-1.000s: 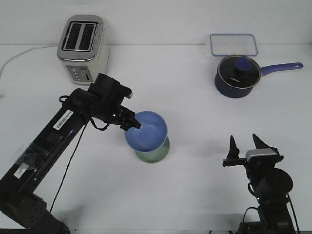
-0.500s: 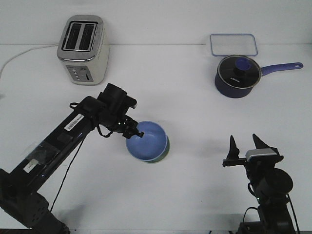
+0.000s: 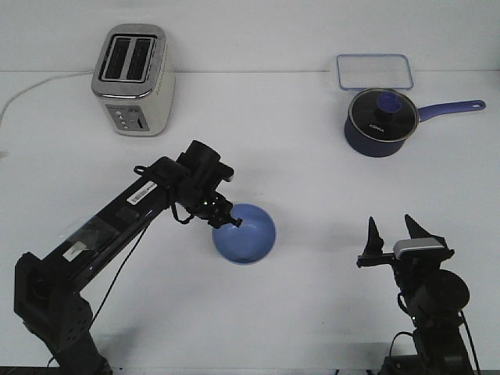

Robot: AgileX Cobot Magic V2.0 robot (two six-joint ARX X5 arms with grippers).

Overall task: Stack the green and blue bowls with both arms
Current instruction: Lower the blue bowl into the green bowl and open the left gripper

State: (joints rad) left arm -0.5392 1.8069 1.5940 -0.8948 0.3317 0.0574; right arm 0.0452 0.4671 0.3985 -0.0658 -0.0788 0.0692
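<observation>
**Inspector A:** Near the middle of the table (image 3: 312,156), slightly toward the robot, sits the blue bowl (image 3: 248,236). The left gripper (image 3: 231,222) is at its rim on the robot's left side, fingers pinched on that rim, so it is grasping the blue bowl.

**Inspector B:** And the green bowl?

**Inspector A:** Not distinguishable from the front view. The blue bowl covers whatever lies under it; I cannot tell whether the green one is nested beneath.

**Inspector B:** The other arm?

**Inspector A:** The right gripper (image 3: 394,231) is well apart from the bowl, low on the robot's right, fingers pointing up and spread, holding nothing.

**Inspector B:** Surroundings?

**Inspector A:** A toaster (image 3: 133,78) stands at the far left with its white cord (image 3: 31,87) running off the left edge. At the far right, a dark navy saucepan (image 3: 379,125) with glass lid, handle pointing right, and just behind it a clear rectangular container (image 3: 374,71). All well apart from the bowl; nothing lies between the bowl and either gripper.

**Inspector B:** Bowl condition?

**Inspector A:** Round, plain, glossy, light periwinkle, upright, opening upward, interior bare.
</observation>
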